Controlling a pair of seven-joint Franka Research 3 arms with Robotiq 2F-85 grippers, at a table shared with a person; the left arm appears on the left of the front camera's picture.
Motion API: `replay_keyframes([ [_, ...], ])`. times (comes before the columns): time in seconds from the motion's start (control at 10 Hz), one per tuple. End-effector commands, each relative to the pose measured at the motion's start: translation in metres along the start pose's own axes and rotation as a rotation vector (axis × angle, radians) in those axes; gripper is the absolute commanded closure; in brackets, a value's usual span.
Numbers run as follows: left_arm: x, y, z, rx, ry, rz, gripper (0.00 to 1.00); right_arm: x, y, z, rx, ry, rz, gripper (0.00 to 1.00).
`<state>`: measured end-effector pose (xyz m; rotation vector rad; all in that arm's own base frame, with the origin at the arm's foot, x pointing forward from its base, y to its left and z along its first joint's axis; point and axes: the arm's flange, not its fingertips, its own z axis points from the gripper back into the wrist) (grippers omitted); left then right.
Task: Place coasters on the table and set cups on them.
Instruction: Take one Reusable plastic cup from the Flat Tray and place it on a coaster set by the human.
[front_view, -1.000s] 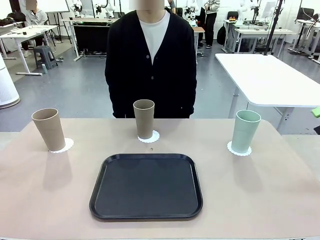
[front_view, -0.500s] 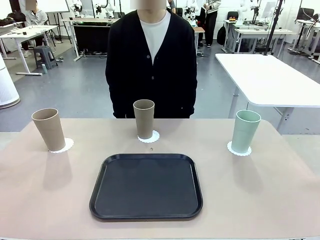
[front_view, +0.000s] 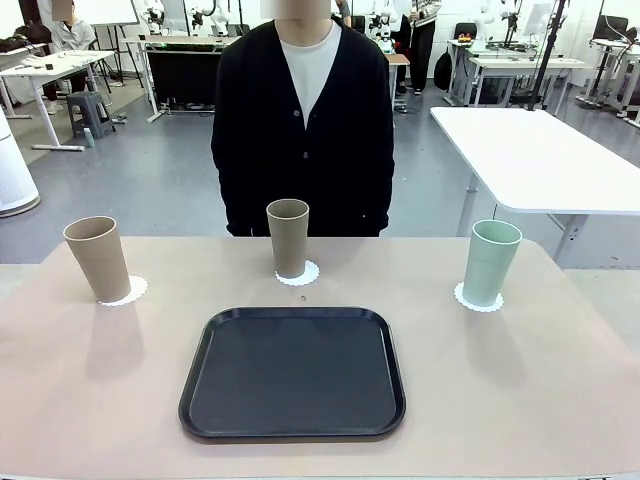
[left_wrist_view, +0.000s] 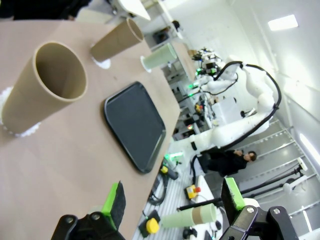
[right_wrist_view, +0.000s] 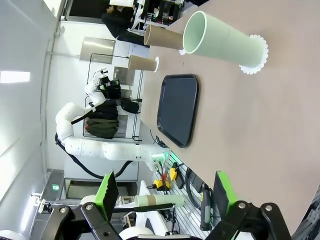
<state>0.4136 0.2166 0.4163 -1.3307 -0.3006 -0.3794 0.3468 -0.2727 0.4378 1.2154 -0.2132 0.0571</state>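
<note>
Fingers: left gripper (left_wrist_view: 172, 202) and right gripper (right_wrist_view: 165, 192) both spread wide, empty | two tan-brown tumblers (front_view: 97, 258) (front_view: 288, 237) and mint-green tumbler (front_view: 491, 262) upright on white lacy doilies (front_view: 478, 298) on beige table (front_view: 90, 390) | task looks complete

Parts hidden or cut off at the picture edges

In the front view each cup covers the middle of its coaster: only a lacy rim shows under the left tan cup (front_view: 97, 258), the middle tan cup (front_view: 288, 237) and the mint cup (front_view: 491, 262); the table (front_view: 100, 400) runs off the bottom and both sides, and the person (front_view: 302, 130) is hidden below the waist by its far edge. In the left wrist view the near coaster (left_wrist_view: 6, 95) is cut by the picture's left edge and the tray's (left_wrist_view: 134, 125) far rim blurs
</note>
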Motion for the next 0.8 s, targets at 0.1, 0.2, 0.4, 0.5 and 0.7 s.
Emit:
replay_keyframes([
  [0.1,-0.0008,-0.0022,0.0003,0.003,-0.005,0.0,0.0,0.0008,-0.0006,-0.0044,-0.009,0.021,-0.02,0.0],
  [0.2,-0.0008,-0.0022,0.0003,0.003,-0.005,0.0,0.0,0.0008,-0.0006,-0.0044,-0.009,0.021,-0.02,0.0],
  [0.4,-0.0008,-0.0022,0.0003,0.003,-0.005,0.0,0.0,0.0008,-0.0006,-0.0044,-0.009,0.021,-0.02,0.0],
  [0.5,-0.0008,-0.0022,0.0003,0.003,-0.005,0.0,0.0,0.0008,-0.0006,-0.0044,-0.009,0.021,-0.02,0.0],
  [0.7,-0.0008,-0.0022,0.0003,0.003,-0.005,0.0,0.0,0.0008,-0.0006,-0.0044,-0.009,0.021,-0.02,0.0],
])
